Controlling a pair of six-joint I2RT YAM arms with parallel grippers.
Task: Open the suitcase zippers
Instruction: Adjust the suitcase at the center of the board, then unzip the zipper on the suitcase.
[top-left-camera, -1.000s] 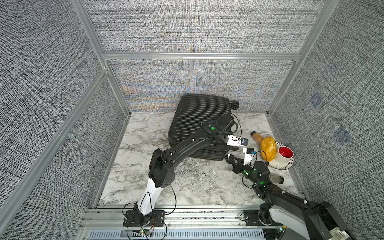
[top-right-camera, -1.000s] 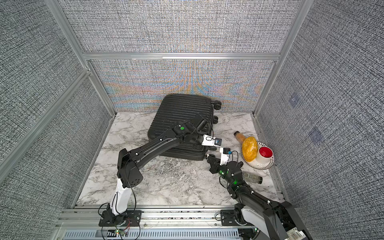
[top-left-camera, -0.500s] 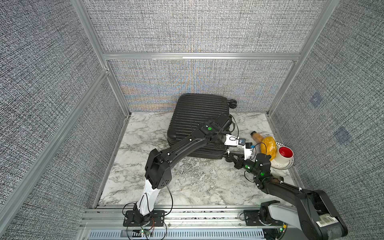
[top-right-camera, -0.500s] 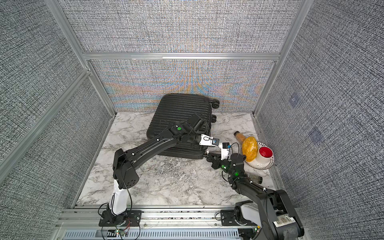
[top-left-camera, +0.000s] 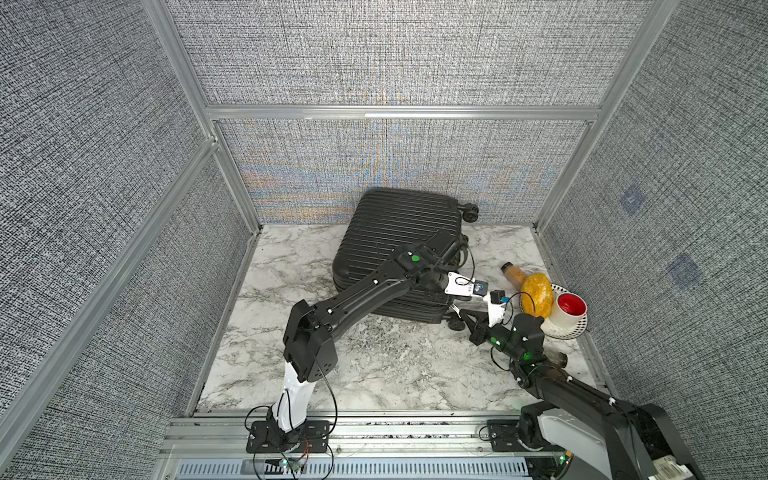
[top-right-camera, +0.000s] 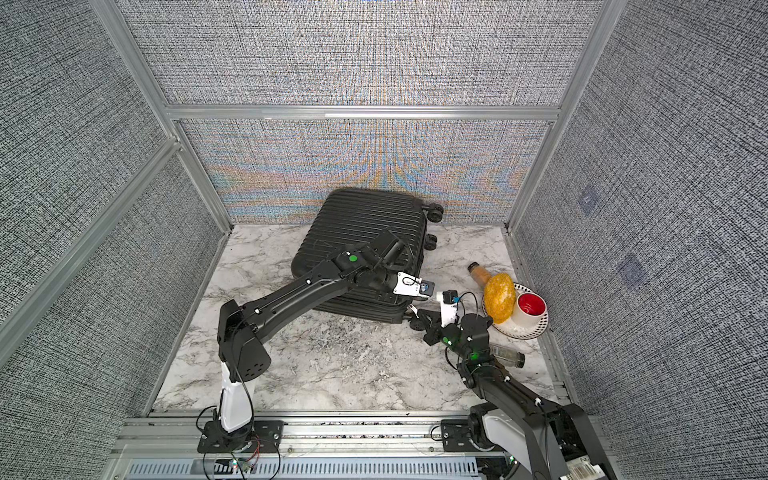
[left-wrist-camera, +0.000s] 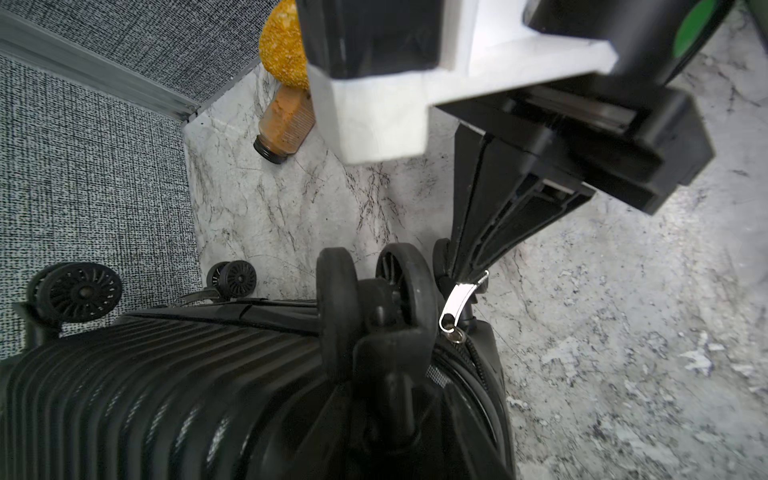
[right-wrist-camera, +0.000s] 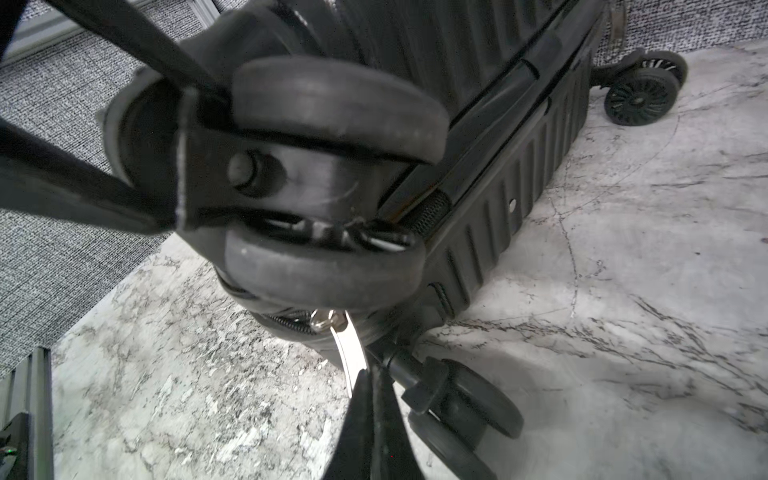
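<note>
Suitcase (top-left-camera: 395, 232), black and ribbed, lies flat on the marble tabletop (top-left-camera: 374, 374) close to the back wall, its two shells one upon the other and its wheels turned to the right side; both top views show this. The left arm reaches across the case to its near right corner. In the right wrist view the left tool (right-wrist-camera: 183, 158) stands narrow at the upper corner wheel (right-wrist-camera: 332, 104): its two dark fingers (right-wrist-camera: 104, 183) lie one on each side of the fork of this wheel and seem to press on it. The right tool (left-wrist-camera: 459, 270) comes to the same corner from the front, low over the tabletop. Its jaws are closed together on the silvery pull tab (left-wrist-camera: 457, 299), which stands out from the zippers (left-wrist-camera: 473, 357) at the rounded corner, just beside the upper corner wheel. The tab stretches straight between the slider and the fingertips. To the right of the case, apart from it, a white plate (top-left-camera: 561, 332) carries a cup (top-left-camera: 569, 309) that is red inside, a yellow lumpy thing (top-left-camera: 537, 293) leans at its edge, and a jar (top-left-camera: 513, 274) with brown-orange content lies beside it.
</note>
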